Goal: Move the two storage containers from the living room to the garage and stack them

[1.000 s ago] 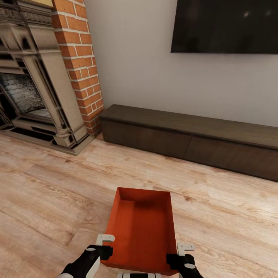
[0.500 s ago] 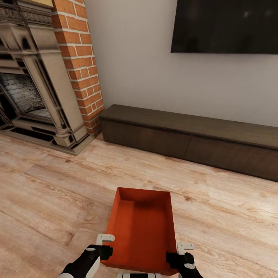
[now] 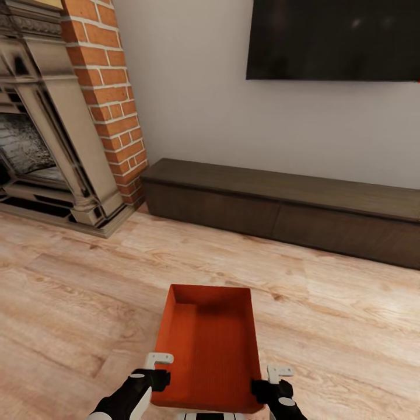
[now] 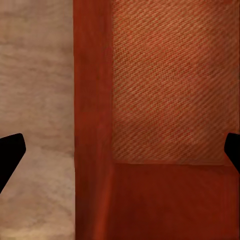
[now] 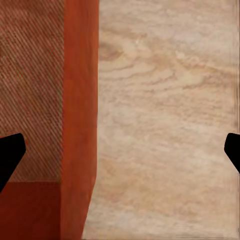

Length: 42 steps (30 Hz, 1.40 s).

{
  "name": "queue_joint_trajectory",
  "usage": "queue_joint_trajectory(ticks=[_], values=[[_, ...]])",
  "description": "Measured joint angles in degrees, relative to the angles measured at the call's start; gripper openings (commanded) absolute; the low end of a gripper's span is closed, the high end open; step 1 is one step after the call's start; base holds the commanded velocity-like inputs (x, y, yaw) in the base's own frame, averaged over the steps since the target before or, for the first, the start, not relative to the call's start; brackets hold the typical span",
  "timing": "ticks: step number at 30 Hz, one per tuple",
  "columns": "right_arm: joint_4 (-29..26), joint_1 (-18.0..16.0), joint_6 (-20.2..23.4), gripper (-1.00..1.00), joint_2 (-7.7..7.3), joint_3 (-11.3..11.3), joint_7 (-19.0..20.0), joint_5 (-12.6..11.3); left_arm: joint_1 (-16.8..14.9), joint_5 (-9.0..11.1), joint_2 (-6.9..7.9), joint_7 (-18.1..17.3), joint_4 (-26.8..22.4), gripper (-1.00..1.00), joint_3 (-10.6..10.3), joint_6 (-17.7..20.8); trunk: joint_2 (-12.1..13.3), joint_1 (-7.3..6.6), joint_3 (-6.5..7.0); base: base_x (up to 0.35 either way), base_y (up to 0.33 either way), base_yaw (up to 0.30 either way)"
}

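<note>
Orange-red storage container (image 3: 207, 350) between both grippers — on wood floor (image 3: 76, 291).

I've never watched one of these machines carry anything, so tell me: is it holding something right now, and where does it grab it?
It isn't holding the orange-red storage container, each gripper's fingers spread wide over a near corner wall: left gripper, right gripper.

Container (image 3: 207, 350) near edge cut off; TV (image 3: 332, 38), fireplace (image 3: 41, 116) cropped.
</note>
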Motion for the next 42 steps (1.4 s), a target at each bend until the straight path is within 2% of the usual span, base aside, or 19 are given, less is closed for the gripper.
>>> queue_joint_trajectory(ticks=[22, 26, 32, 37, 42], values=[[-0.31, -0.01, -0.21, 1.0, -0.04, 0.13, 0.11, 0.07, 0.01, 0.01, 0.19, -0.09, -0.01, 1.0, -0.08, 0.01, 0.0, 0.0, 0.0, 0.0, 0.0, -0.018], [-0.24, -0.01, -0.22, 1.0, -0.01, 0.14, 0.37, 0.02, 0.01, 0.01, 0.59, -0.08, -0.07, 1.0, -0.08, 0.01, 0.0, 0.0, 0.0, 0.0, 0.0, 0.0], [0.14, -0.01, -0.35, 1.0, 1.24, 0.19, 0.66, -0.01, 0.01, 0.0, 1.6, -0.08, -0.2, 1.0, -0.08, 0.01, 0.0, 0.0, 0.0, 0.0, 0.0, 0.0], [0.32, -0.01, -0.53, 1.0, 1.99, 0.22, 0.72, 0.02, 0.01, 0.01, 1.69, -0.07, -0.22, 1.0, -0.08, 0.01, 0.0, 0.0, 0.0, 0.0, 0.0, 0.0], [0.33, -0.01, -0.61, 1.0, 2.05, 0.22, 0.72, 0.07, 0.0, 0.01, 1.62, -0.05, -0.22, 1.0, -0.01, 0.01, 0.0, 0.0, 0.0, 0.0, 0.0, 0.0]])
